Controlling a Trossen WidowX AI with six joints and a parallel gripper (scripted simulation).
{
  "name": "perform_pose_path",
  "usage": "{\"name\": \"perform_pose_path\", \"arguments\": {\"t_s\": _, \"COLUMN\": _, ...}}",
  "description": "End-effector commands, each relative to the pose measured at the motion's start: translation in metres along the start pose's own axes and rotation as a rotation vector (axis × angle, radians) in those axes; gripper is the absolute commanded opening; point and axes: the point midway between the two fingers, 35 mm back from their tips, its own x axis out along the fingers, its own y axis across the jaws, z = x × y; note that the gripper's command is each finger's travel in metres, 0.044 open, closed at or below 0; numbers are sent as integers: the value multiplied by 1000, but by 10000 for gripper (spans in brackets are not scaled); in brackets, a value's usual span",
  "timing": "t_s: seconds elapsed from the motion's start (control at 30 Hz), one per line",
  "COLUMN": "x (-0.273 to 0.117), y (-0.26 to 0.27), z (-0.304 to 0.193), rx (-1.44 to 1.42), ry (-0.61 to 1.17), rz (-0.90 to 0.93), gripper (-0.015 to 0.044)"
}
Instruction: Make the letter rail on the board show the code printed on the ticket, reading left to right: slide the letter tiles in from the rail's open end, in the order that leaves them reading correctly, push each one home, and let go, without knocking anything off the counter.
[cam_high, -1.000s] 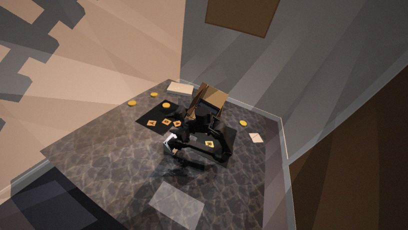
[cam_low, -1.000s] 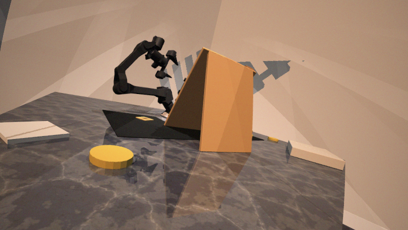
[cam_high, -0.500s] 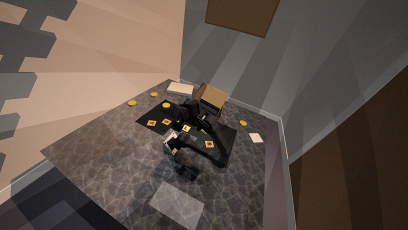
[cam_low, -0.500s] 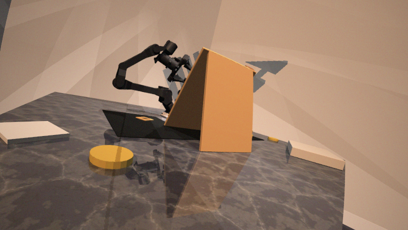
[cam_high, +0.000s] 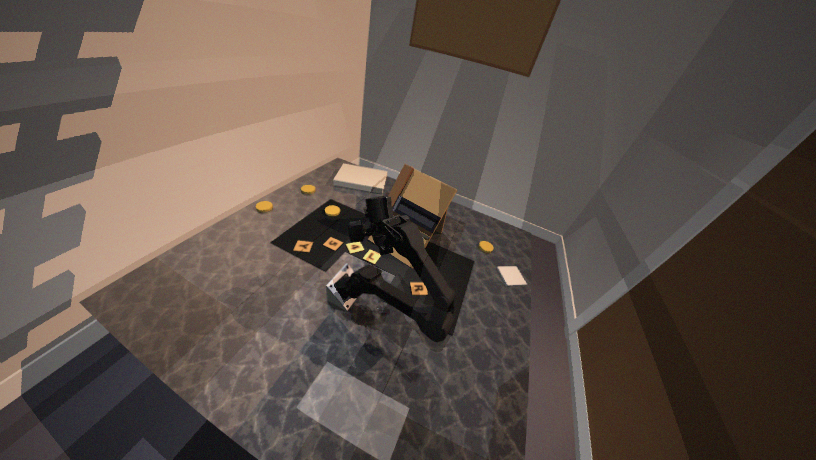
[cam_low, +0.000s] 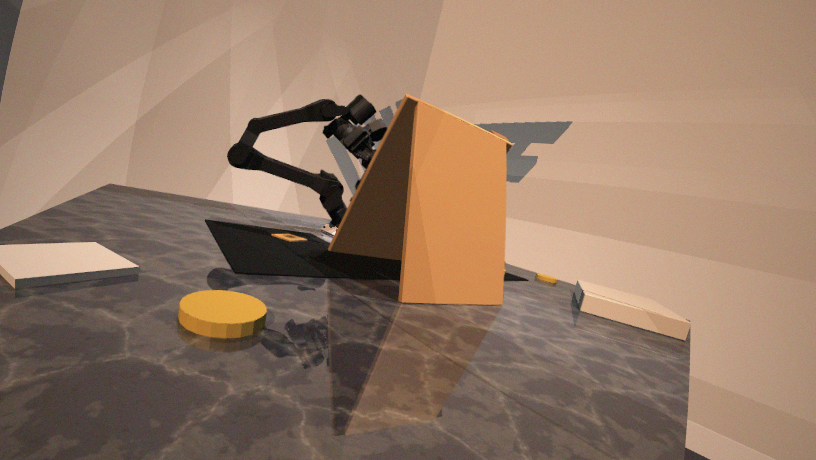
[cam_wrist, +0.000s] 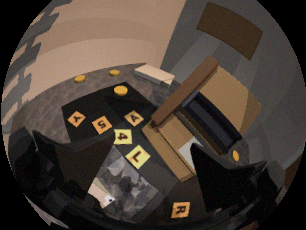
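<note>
The tan board (cam_high: 432, 189) (cam_low: 454, 217) (cam_wrist: 234, 95) holds the dark letter rail (cam_high: 420, 213) (cam_wrist: 212, 122); no tile shows in it. The white ticket (cam_wrist: 188, 149) is partly hidden by a finger, its print unreadable. Flat on the dark mat lie tiles Y (cam_high: 302, 246) (cam_wrist: 76, 118), 5 (cam_high: 333, 244) (cam_wrist: 102, 124), 4 (cam_high: 354, 247) (cam_wrist: 123, 136), L (cam_high: 372, 256) (cam_wrist: 138, 156) and R (cam_high: 418, 288) (cam_wrist: 180, 209). Tile A (cam_wrist: 133, 118) shows in the wrist view. My gripper (cam_high: 370, 238) (cam_wrist: 154, 142) is open and empty, above the mat in front of the board.
A yellow disc (cam_high: 332, 210) (cam_wrist: 120, 90) lies on the mat's far part. Others lie on the counter, one right of the board (cam_high: 486, 246) (cam_low: 222, 313). A pale block (cam_high: 360, 177) (cam_low: 631, 308) (cam_wrist: 154, 74) stands left of the board. A white slab (cam_high: 512, 275) (cam_low: 68, 262) lies right.
</note>
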Motion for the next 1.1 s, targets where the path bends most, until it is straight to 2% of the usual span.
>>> {"name": "perform_pose_path", "arguments": {"t_s": 0.0, "x": 31, "y": -59, "z": -51, "rx": 641, "ry": 90, "rz": -539, "gripper": 440}}
{"name": "perform_pose_path", "arguments": {"t_s": 0.1, "x": 31, "y": -67, "z": -59, "rx": 727, "ry": 75, "rz": -627, "gripper": 440}}
{"name": "perform_pose_path", "arguments": {"t_s": 0.97, "x": 31, "y": -67, "z": -59, "rx": 727, "ry": 75, "rz": -627, "gripper": 440}}
{"name": "perform_pose_path", "arguments": {"t_s": 1.07, "x": 28, "y": -71, "z": -46, "rx": 625, "ry": 117, "rz": -591, "gripper": 440}}
